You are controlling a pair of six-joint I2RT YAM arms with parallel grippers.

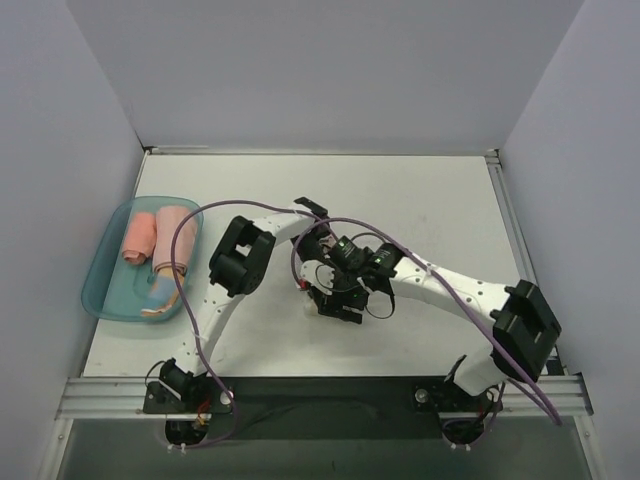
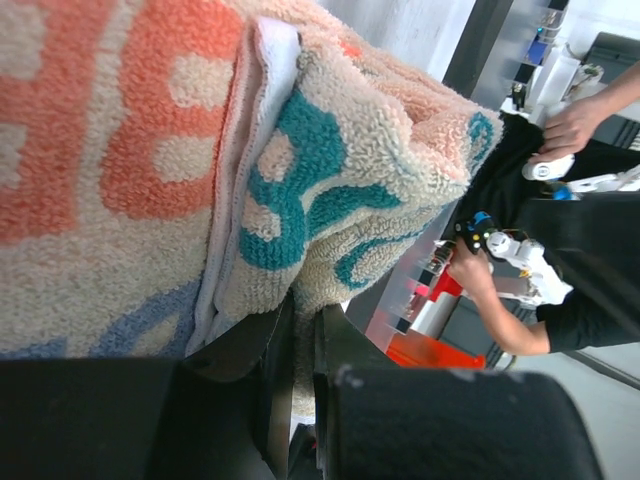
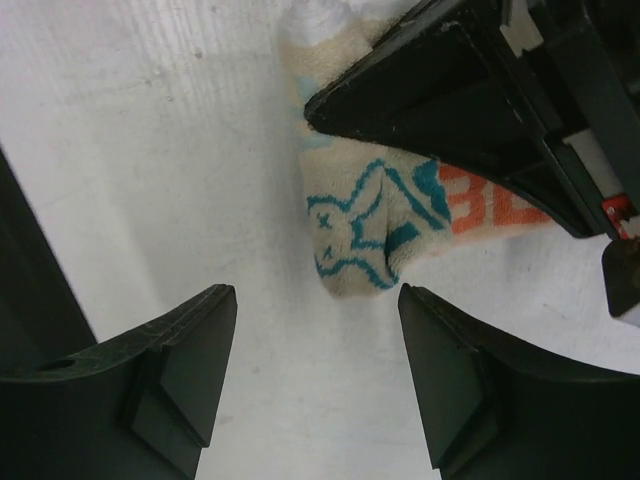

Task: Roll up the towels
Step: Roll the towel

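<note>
Lettered towel [image 3: 365, 235] clamped by left gripper [image 2: 303, 340], just beyond spread right gripper [image 3: 318, 300]

The white table [image 1: 420, 200] carries a teal tray [image 1: 118, 290] near its left edge. At the middle, well apart from the tray, is a lettered towel [image 3: 365, 225]. Whether its end touches the surface is unclear.
</note>
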